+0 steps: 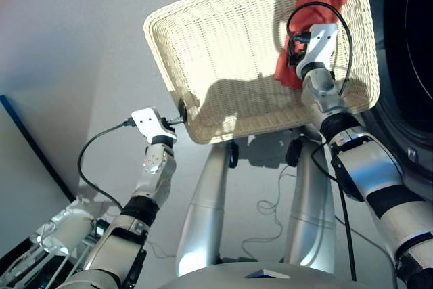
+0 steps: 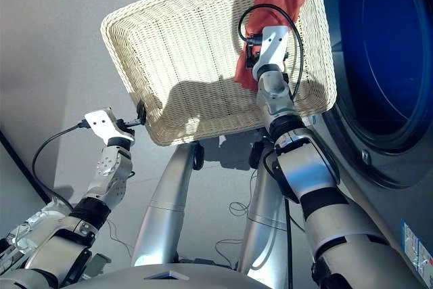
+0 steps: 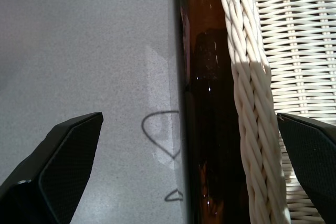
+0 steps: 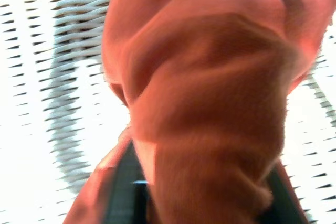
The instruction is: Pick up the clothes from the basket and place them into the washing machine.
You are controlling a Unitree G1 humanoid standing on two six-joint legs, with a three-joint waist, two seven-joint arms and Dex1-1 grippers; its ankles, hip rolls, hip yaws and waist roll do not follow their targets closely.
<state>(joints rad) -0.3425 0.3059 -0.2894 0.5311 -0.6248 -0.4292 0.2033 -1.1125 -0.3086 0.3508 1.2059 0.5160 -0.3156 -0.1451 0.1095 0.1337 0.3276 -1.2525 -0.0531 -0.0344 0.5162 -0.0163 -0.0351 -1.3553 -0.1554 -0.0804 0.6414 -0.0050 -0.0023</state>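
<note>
Coral cloth gripped in closed right end effector, inside basket; left end effector open astride the rim. Pickup step; next calls for lifting clear, swinging right into the washer.

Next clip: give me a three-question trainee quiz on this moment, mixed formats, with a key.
1. True or false: the coral red cloth is the only cloth visible in the basket.
2. Multiple choice: the left pincer is
A. holding a navy cloth
B. open astride the basket's rim
C. inside the washing machine
3. Fill in: the right pincer is shut on the ____ cloth.

Key:
1. True; no other cloth shows on the weave.
2. B; the left wrist view shows one finger outside the rim and the other inside.
3. Coral red.
</note>
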